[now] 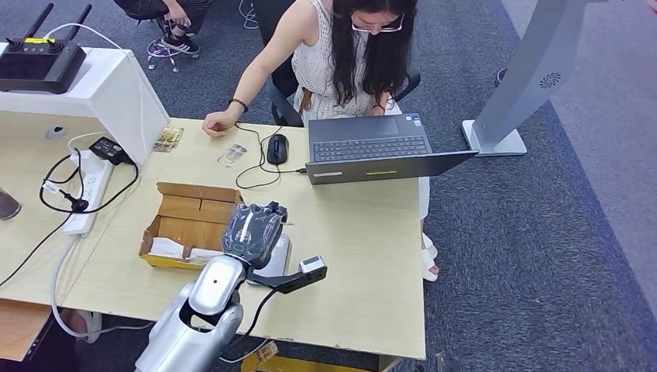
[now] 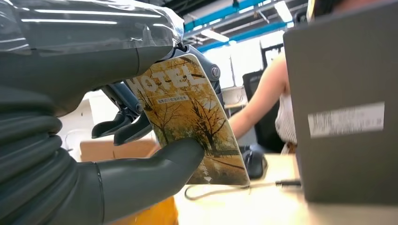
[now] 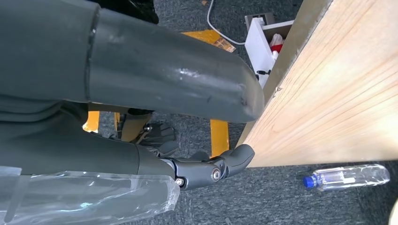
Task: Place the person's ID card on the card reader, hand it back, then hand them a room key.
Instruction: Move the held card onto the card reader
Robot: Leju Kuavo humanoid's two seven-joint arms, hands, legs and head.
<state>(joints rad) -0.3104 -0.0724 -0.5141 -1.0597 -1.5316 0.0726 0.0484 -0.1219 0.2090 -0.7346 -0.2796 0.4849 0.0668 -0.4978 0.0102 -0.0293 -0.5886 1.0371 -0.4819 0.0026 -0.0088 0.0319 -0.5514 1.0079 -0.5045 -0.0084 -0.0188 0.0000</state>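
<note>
My left hand [image 1: 252, 231] hovers over the middle of the table and pinches a room key card [image 2: 195, 122] between thumb [image 2: 155, 168] and fingers [image 2: 123, 127]. The card is yellow with autumn trees and the word HOTEL. Under the hand a light grey card reader [image 1: 277, 260] is partly hidden. A small ID card [image 1: 231, 155] lies on the table near the person's hand [image 1: 221, 122]. Another yellow card [image 1: 167, 139] lies further left. My right hand [image 3: 155, 117] hangs beside the table edge, fingers apart, with nothing in it.
An open cardboard box [image 1: 190, 225] sits just left of my left hand. The person sits behind an open laptop [image 1: 372, 151] with a mouse [image 1: 277, 147] and cable. A power strip [image 1: 89, 190] lies at the left. A water bottle [image 3: 347, 177] lies on the floor.
</note>
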